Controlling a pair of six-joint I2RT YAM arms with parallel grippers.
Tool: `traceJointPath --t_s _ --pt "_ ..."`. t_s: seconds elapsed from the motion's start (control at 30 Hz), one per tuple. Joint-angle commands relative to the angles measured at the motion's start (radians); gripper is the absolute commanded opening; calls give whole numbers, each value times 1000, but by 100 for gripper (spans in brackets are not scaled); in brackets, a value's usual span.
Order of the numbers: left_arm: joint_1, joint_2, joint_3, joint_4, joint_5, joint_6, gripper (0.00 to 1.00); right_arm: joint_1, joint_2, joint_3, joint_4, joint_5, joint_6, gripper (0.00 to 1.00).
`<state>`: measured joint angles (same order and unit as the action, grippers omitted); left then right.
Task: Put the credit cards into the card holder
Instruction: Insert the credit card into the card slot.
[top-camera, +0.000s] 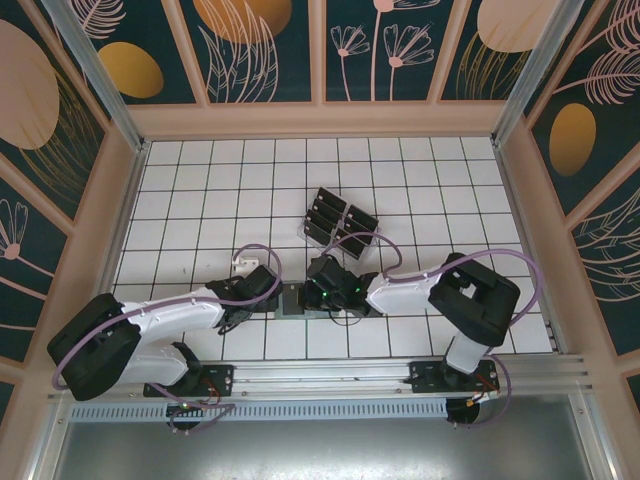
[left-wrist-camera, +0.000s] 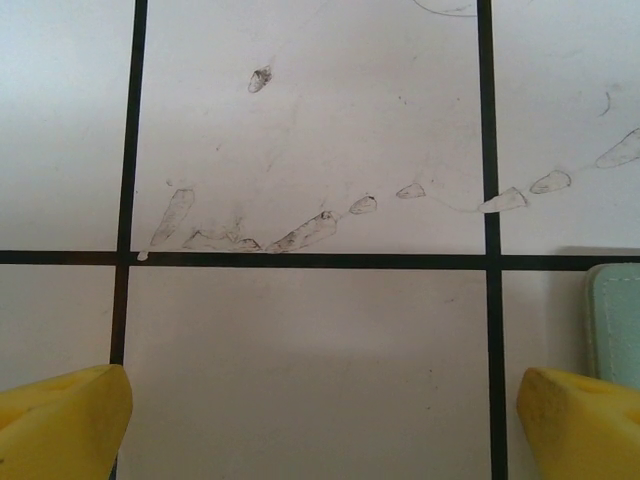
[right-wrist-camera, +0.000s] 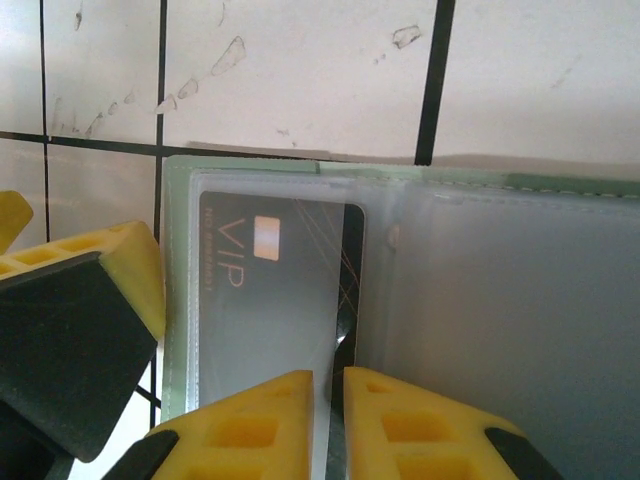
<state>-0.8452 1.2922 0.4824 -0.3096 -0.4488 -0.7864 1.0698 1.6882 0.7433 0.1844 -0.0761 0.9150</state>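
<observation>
Card holder (right-wrist-camera: 480, 300): lies open and flat on the table (top-camera: 200, 200), sage-green rim, clear pockets facing up. In the overhead view the card holder (top-camera: 292, 300) sits between the two grippers, near the front of the grid.

Credit card (right-wrist-camera: 270, 300): dark, "VIP" print and a small chip patch. It lies inside the left clear pocket, with a dark strip along its right edge uncovered.

Right gripper (right-wrist-camera: 330, 410): yellow fingers (right-wrist-camera: 250, 420) drawn almost together, only a thin slit between them. The tips are at the right edge of the card. Cannot tell whether anything is pinched in the slit. Overhead, the right gripper (top-camera: 322, 294) is at the holder's right side.

Left gripper (left-wrist-camera: 320, 425): spread wide and holding nothing, with bare tile between the fingers (left-wrist-camera: 60, 420). The card holder (left-wrist-camera: 612, 320) shows as a green edge just beside the right-hand fingertip, contact not clear. In the right wrist view one of this gripper's fingers (right-wrist-camera: 80, 330), yellow over black, stands just beside the holder's left rim. Overhead, the left gripper (top-camera: 266, 290) is at the holder's left.

Further out: more credit cards (top-camera: 328, 215) stand in a clear rack (top-camera: 362, 240), further back on the table. Grey smudges (left-wrist-camera: 300, 235) mark the tile ahead of the left gripper.
</observation>
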Motion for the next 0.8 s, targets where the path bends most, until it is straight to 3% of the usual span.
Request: traceJointPath --t_s 0.0,0.5,0.77 --pt "-3 9 -13 14 5 0 98 12 24 33 9 -5 -5 16" --pt "-2 -4 -1 7 2 4 99 13 -34 50 -13 5 -19 17" --pt "-2 -67 42 -37 -1 16 99 1 -213 7 -169 112 -71 38"
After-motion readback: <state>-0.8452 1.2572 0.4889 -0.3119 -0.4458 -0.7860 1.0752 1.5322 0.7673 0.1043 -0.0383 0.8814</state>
